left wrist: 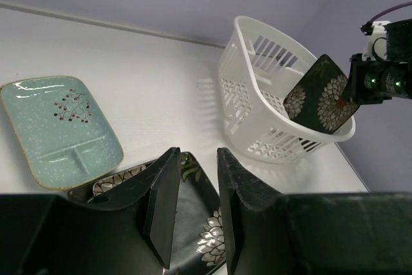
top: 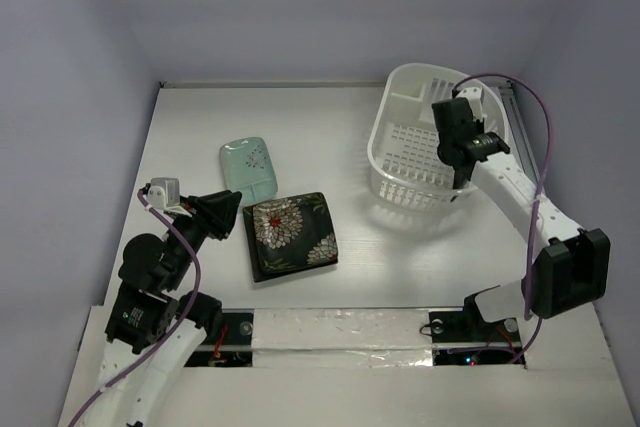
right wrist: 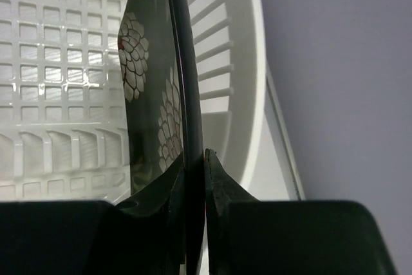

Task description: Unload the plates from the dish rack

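The white dish rack (top: 395, 152) stands at the back right. My right gripper (top: 462, 155) is inside it, shut on the edge of a black flower plate (left wrist: 320, 94) that it holds upright and tilted above the rack's floor; the plate shows edge-on in the right wrist view (right wrist: 154, 88). A second black flower plate (top: 290, 235) lies flat on the table. The pale mint-green plate (top: 250, 167) lies flat behind it. My left gripper (top: 232, 205) is open and empty, just above the flat flower plate's left edge (left wrist: 215, 243). The teal-centred plate is not in view.
The enclosure's side walls close in on the left and right, and the back wall (top: 300, 17) is behind the rack. A taped strip (top: 340, 332) runs along the table's near edge by the arm bases.
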Action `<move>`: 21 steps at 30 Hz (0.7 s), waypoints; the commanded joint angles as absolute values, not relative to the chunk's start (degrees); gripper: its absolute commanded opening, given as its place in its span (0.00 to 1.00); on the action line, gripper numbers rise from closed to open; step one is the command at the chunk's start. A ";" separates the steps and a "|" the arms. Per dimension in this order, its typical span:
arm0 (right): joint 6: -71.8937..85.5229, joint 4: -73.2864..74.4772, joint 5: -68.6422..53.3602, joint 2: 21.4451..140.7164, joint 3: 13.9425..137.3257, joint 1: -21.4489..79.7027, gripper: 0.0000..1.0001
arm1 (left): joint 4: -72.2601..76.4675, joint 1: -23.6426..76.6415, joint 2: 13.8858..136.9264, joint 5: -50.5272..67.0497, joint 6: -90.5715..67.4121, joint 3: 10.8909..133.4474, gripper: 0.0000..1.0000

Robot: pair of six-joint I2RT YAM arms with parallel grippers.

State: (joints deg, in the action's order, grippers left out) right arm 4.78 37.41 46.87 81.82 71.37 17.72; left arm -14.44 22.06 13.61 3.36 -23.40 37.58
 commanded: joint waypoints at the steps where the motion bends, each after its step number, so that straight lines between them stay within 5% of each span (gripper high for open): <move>1: 1.23 27.52 54.84 75.85 72.33 18.90 0.00 | -12.57 22.32 13.71 3.34 -23.64 37.88 0.26; 11: 2.98 23.12 57.13 68.66 71.89 19.95 0.00 | -12.48 22.32 14.15 3.34 -23.64 37.79 0.26; 21: 9.13 22.24 39.91 59.16 74.79 28.29 0.00 | -12.30 22.32 14.94 3.43 -23.73 37.70 0.28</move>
State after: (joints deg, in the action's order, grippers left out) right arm 5.52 31.97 44.99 62.24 70.48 24.86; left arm -14.44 22.06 14.11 3.36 -23.44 37.58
